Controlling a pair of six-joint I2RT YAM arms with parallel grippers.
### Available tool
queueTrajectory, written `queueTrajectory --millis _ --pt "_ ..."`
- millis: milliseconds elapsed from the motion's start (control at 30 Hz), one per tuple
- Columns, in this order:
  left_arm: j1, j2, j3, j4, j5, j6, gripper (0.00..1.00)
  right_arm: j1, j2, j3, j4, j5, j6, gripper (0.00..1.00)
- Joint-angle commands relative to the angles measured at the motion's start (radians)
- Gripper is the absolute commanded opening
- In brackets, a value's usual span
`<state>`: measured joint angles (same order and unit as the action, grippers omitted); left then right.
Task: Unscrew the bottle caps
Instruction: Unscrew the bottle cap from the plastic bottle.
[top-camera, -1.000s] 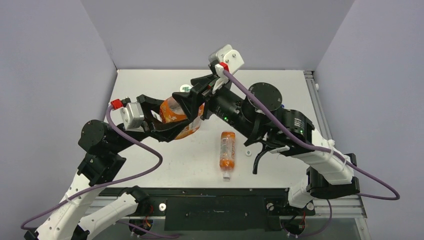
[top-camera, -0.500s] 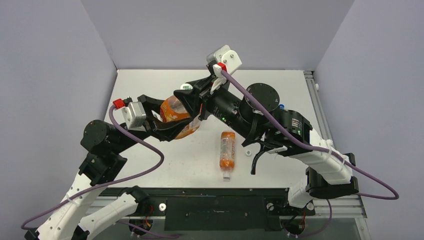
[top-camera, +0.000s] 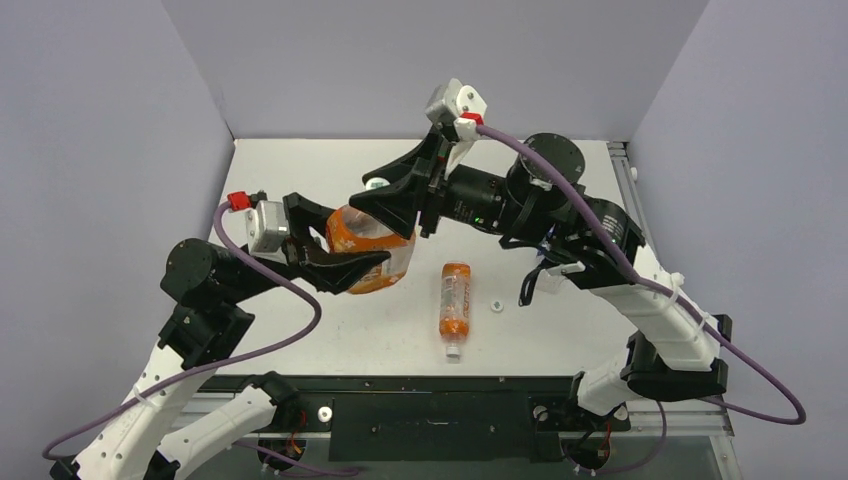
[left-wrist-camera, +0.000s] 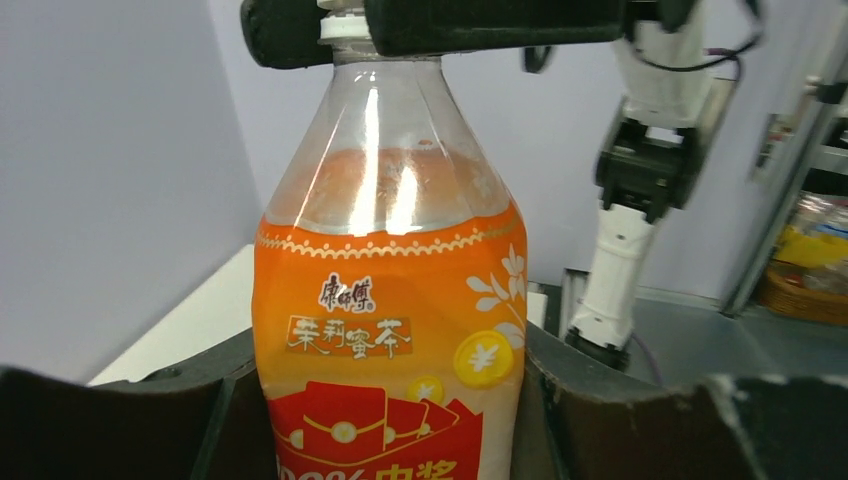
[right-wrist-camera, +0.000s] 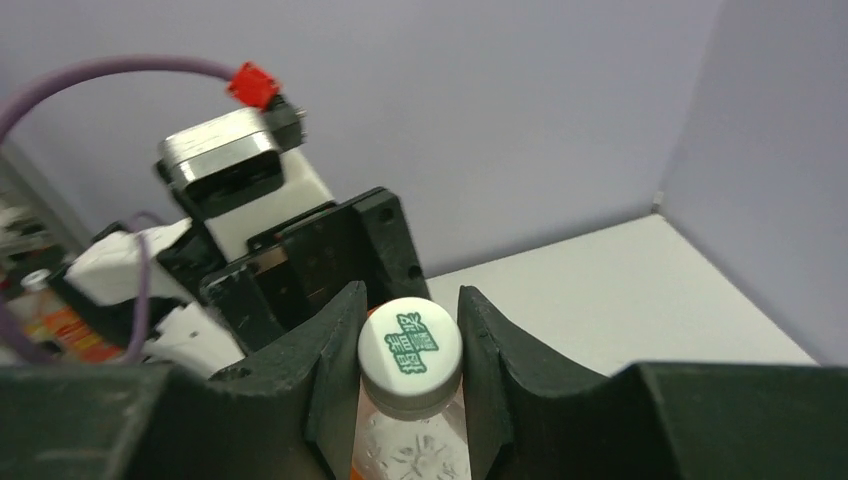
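Note:
The wide squarish orange bottle (top-camera: 368, 245) (left-wrist-camera: 388, 330) hangs tilted above the table, and my left gripper (top-camera: 362, 262) (left-wrist-camera: 385, 415) is shut on its labelled body. Its white cap with a green mark (right-wrist-camera: 410, 345) (top-camera: 377, 184) sits on the neck. My right gripper (right-wrist-camera: 410, 312) (top-camera: 386, 196) is shut on this cap, one dark finger pressed against each side. In the left wrist view the right gripper's fingers (left-wrist-camera: 480, 22) cross the bottle top and hide most of the cap. A slim orange bottle (top-camera: 455, 300) lies on the table with its cap end toward the arm bases.
A small loose white cap (top-camera: 496, 304) lies on the table just right of the slim bottle. Purple walls close in the table on the left, back and right. The right arm's elbow (top-camera: 545, 190) stands high at the right side of the table.
My right gripper has shut on the cap and its wrist has turned. The left gripper and bottle have shifted slightly down.

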<state>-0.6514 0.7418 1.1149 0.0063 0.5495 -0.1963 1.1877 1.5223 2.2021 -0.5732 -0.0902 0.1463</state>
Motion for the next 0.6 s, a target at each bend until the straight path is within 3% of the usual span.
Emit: queueTrajectory --millis 0,133,200,433,567 --pt "-0.012 0.006 0.070 0.101 0.383 -0.193 0.00 -0.103 -0.082 -0.065 0.181 -0.538 0.077 0.00" --pt "-0.014 0.013 0.109 0.094 0.456 -0.275 0.00 -0.123 -0.094 -0.134 0.374 -0.817 0.206 0.00" --pt "-0.014 0.013 0.109 0.091 0.472 -0.287 0.00 -0.125 -0.096 -0.164 0.460 -0.885 0.270 0.00" --pt "-0.014 0.015 0.097 0.100 0.504 -0.300 0.00 -0.141 -0.078 -0.164 0.512 -0.977 0.334 0.00" --pt "-0.014 0.016 0.086 0.099 0.500 -0.283 0.00 -0.168 -0.083 -0.142 0.438 -0.910 0.289 0.03"
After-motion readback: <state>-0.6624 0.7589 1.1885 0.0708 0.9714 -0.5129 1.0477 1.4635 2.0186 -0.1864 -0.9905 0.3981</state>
